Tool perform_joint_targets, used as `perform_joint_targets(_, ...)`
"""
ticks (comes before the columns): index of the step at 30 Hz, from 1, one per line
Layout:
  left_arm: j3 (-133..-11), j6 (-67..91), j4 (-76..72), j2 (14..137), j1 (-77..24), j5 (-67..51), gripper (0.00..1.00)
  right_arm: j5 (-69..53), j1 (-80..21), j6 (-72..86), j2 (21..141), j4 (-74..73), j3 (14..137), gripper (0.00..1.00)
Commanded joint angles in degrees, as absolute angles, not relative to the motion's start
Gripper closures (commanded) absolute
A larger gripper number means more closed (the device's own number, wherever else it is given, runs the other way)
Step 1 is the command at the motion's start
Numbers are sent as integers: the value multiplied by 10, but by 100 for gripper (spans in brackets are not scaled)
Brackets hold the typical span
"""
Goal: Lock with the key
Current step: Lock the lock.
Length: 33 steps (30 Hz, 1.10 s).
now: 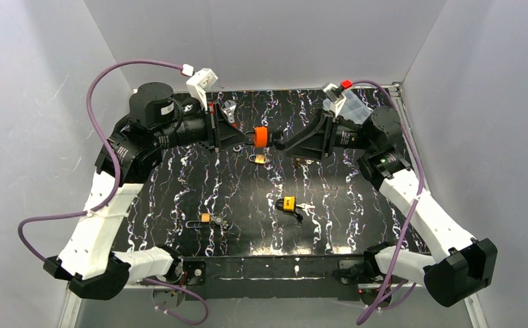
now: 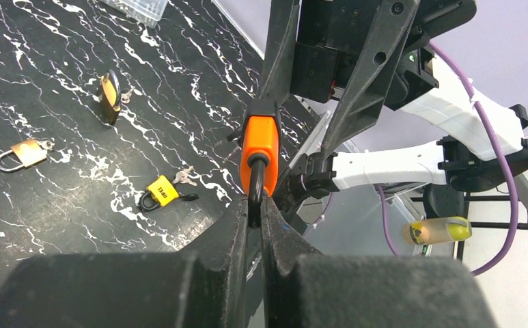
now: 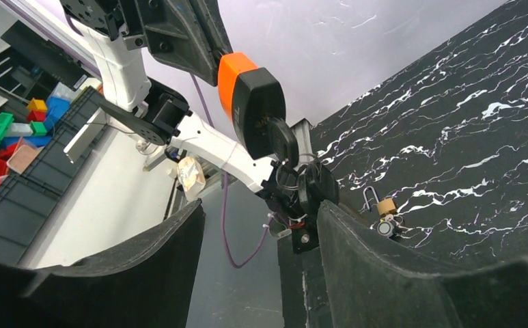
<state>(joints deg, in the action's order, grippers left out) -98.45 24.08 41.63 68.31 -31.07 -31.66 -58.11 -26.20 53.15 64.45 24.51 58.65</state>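
The left tool point(image 2: 254, 205) clenches the shackle point(image 2: 255, 183) of the orange padlock point(image 2: 259, 145), its key point(image 3: 283, 142) just ahead of the released right tool point(image 3: 257, 225).

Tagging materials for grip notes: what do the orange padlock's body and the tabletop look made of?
The orange padlock looks plastic-jacketed, matte orange with a black base. Its dark shackle is probably coated metal. The tabletop is black with white marble-like veins, likely a printed sheet or laminate, but that is not certain.

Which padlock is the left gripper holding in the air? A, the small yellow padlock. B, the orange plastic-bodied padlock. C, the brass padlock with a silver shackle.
B: the left gripper is shut on the black shackle of the orange plastic-bodied padlock, clear of the black marbled table.
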Motion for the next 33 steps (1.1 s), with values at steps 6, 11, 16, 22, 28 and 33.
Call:
perform_joint_targets(6,-1012,250,396,695,-311,-350,100,-534,-289,407,651,118,662,35)
perform_joint_targets(11,-1020,250,398,697,-311,-351,100,-458,-289,343,629,47,667,37)
perform_joint_targets(16,-1027,250,401,701,-311,-354,100,-426,-289,307,619,6,673,37)
perform_joint_targets(22,-1028,255,397,706,-311,-361,100,-424,-290,306,619,14,673,36)
perform_joint_targets(28,-1028,260,392,709,-311,-368,100,-424,-297,304,629,18,683,37)
perform_joint_targets(33,-1027,261,391,711,-311,-367,100,-422,-302,303,633,21,690,40)
